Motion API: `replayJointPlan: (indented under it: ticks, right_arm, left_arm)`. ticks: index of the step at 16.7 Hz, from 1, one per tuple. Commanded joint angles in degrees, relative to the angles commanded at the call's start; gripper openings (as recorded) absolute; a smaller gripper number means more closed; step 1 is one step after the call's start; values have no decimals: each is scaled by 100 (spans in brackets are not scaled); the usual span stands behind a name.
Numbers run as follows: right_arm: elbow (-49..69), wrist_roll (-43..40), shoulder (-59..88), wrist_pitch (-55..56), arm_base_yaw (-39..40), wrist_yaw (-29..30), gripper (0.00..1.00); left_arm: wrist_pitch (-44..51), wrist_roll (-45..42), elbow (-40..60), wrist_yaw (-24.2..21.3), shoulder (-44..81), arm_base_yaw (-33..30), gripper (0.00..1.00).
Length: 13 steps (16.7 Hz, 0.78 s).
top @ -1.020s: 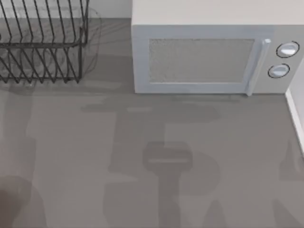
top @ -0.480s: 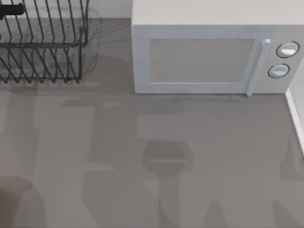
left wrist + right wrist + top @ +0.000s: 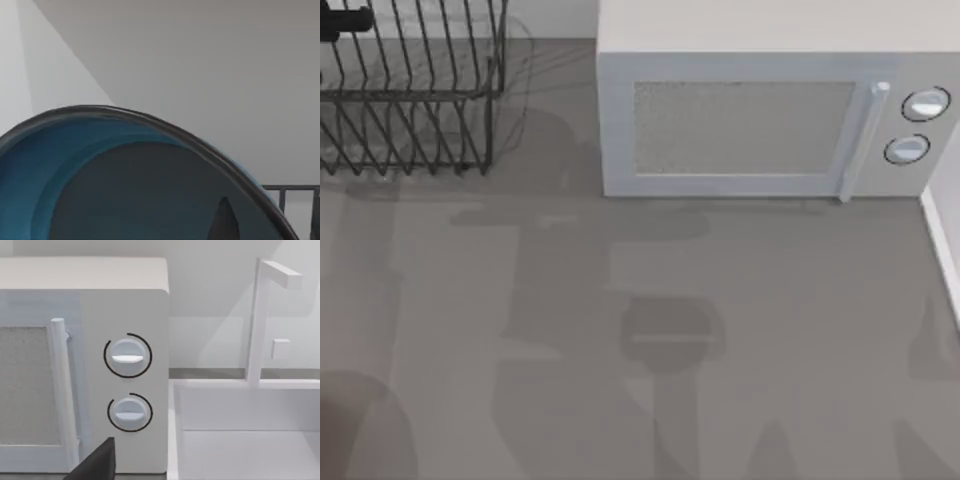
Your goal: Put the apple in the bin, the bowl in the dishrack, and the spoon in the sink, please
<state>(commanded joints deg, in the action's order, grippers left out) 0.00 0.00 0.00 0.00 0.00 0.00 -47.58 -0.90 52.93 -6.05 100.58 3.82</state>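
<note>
Left end effector (image 3: 342, 20) at top-left edge.

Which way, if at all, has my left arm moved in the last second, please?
Yes: the left arm has entered from the left edge, above the dishrack.

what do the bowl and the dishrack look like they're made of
The bowl looks like glazed ceramic, or possibly glossy plastic: its blue inside is smooth with a soft sheen, and its rim is thin and dark. The dishrack looks like dark coated metal wire: thin, stiff rods form upright prongs and a rectangular frame that the counter shows through.
</note>
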Motion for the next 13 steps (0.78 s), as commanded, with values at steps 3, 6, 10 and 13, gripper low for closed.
replayJointPlan:
  ticks: [3, 6, 10, 13]
  right_arm:
    - [0, 0, 0, 0, 0, 0, 100]
    - [0, 0, 0, 0, 0, 0, 100]
    - [0, 0, 0, 0, 0, 0, 100]
    - [0, 0, 0, 0, 0, 0, 100]
  left_arm:
    - [0, 0, 0, 0, 0, 0, 83]
    - [0, 0, 0, 0, 0, 0, 100]
    - [0, 0, 0, 0, 0, 0, 100]
    - [0, 0, 0, 0, 0, 0, 100]
